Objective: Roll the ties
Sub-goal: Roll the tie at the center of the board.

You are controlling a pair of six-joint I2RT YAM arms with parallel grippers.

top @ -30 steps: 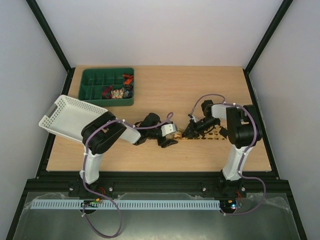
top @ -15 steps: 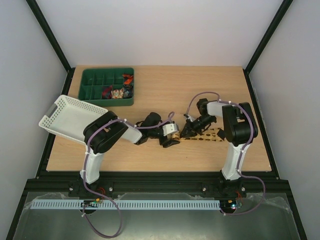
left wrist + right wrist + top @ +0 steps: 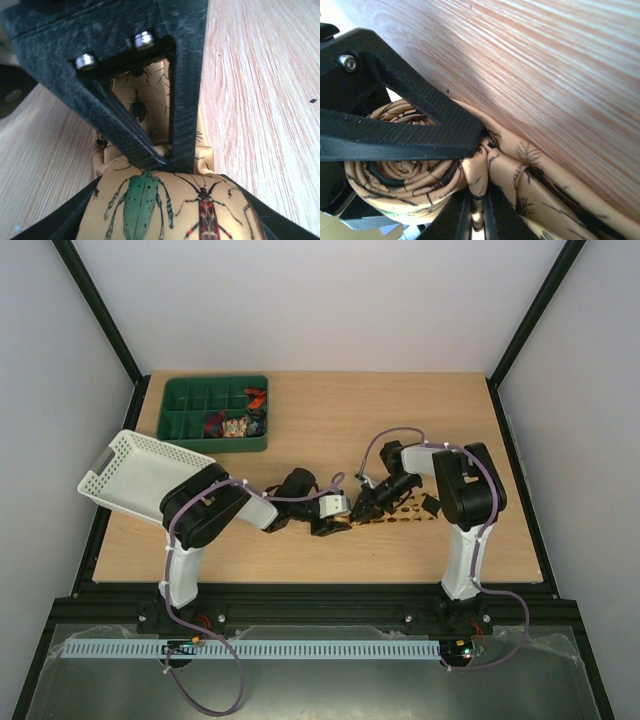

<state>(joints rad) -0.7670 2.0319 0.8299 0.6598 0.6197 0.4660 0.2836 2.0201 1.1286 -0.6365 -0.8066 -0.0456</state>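
Note:
The tan-gold tie with dark insect marks lies at mid-table, its loose strip (image 3: 405, 512) running right. Its rolled end is a coil (image 3: 165, 210), which fills the bottom of the left wrist view. My left gripper (image 3: 333, 518) is shut on this coil (image 3: 405, 175), one finger on each side of it. My right gripper (image 3: 363, 505) is right against the left one. It is shut on a fold of the tie (image 3: 490, 165) where the strip leaves the coil. Its finger (image 3: 180, 100) crosses the left wrist view above the coil.
A green divided tray (image 3: 215, 390) at the back left holds a few rolled ties (image 3: 236, 426). A white slotted basket (image 3: 140, 475) sits tilted at the left edge. A small black piece (image 3: 430, 504) lies by the strip's right end.
My right gripper has moved left along the strip until it meets the left gripper. The loose strip looks shorter. The left gripper has shifted slightly.

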